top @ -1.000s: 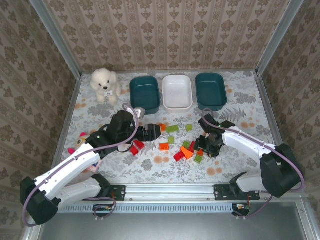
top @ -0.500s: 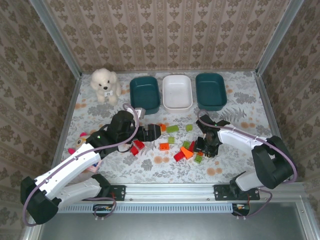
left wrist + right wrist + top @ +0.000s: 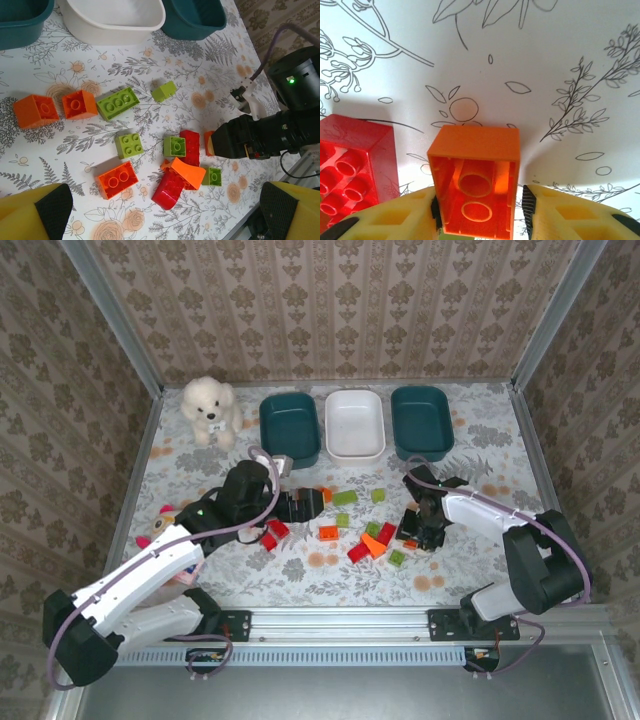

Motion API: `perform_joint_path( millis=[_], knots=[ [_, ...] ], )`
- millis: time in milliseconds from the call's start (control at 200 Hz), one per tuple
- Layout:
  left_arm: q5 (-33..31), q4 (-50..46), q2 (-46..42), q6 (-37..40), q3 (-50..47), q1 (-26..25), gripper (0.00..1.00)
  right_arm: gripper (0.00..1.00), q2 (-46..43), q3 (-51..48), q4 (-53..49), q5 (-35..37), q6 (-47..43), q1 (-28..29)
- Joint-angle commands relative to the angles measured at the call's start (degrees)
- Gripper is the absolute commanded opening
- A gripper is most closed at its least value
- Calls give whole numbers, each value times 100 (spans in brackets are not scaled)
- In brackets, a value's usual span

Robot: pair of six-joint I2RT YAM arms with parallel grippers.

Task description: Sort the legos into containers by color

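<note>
Red, orange and lime legos lie scattered mid-table, among them a lime brick point(image 3: 118, 103), an orange brick point(image 3: 118, 179) and a red brick point(image 3: 170, 187) under an orange slope point(image 3: 187, 173). At the back stand the containers: a teal tub point(image 3: 290, 427), a white tub point(image 3: 355, 425) and another teal tub point(image 3: 422, 422). My right gripper point(image 3: 415, 530) point(image 3: 480, 210) is down at the table, closing on an orange lego point(image 3: 475, 180) lying hollow side up between its pads point(image 3: 434, 207). A red brick point(image 3: 350, 170) lies just left of it. My left gripper point(image 3: 300, 505) point(image 3: 165, 212) hovers open over the pile, holding nothing.
A white plush dog point(image 3: 210, 410) sits at the back left. A pink doll toy point(image 3: 160, 525) lies by the left arm. Patterned walls enclose the table on three sides, and the arms' rail point(image 3: 340, 620) runs along the near edge.
My right gripper's jaws have narrowed onto the orange lego and its wrist has shifted slightly. The left arm has stayed put and open.
</note>
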Motion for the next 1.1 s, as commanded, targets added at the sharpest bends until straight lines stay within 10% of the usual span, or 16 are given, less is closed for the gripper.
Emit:
perform_joint_path(
  millis=[0,345,1095],
  knots=[
    [151,185,95,1,211,-54,100,41,139,40,-112,178,-45,-34],
    [171,436,494,-101,723,60,100,30,-409,2214,-1019,1148,-459,-295],
    [197,477,2567,-543,2720,1357,99,32,5542,8418,-1788,832,-570,-1769]
  ],
)
